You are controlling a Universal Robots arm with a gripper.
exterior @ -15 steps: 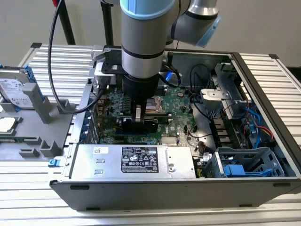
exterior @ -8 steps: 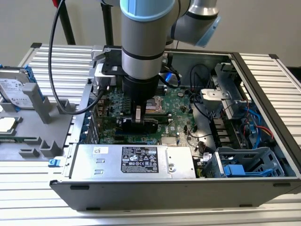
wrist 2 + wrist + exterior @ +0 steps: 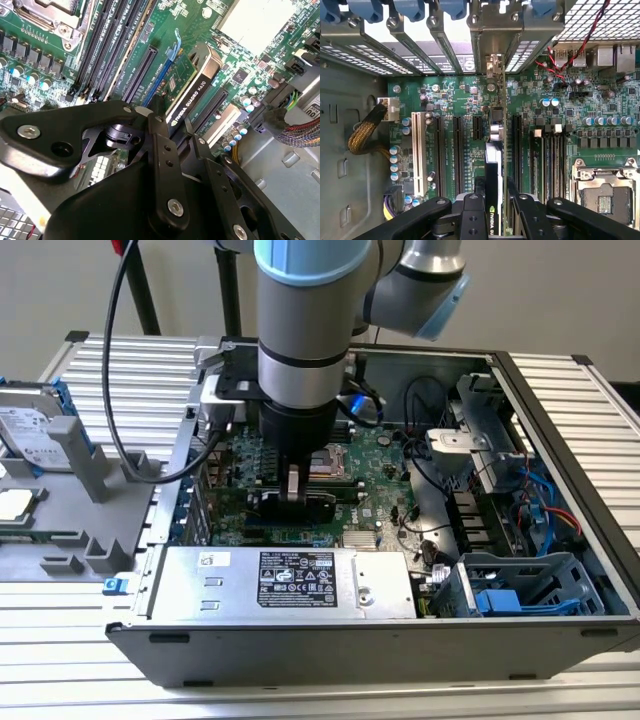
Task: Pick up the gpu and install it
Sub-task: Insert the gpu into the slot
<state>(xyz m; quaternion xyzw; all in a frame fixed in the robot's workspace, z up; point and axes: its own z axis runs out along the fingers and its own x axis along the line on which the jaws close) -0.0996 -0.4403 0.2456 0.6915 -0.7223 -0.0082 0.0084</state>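
My end effector (image 3: 172,132) is clamped on the gpu (image 3: 192,85), held edge-on over a slot of the motherboard (image 3: 445,95) inside the case (image 3: 560,410). It looks light, stiff and fragile, so I grip its upper edge.

Empty slots (image 3: 457,145) flank the gpu (image 3: 493,170).
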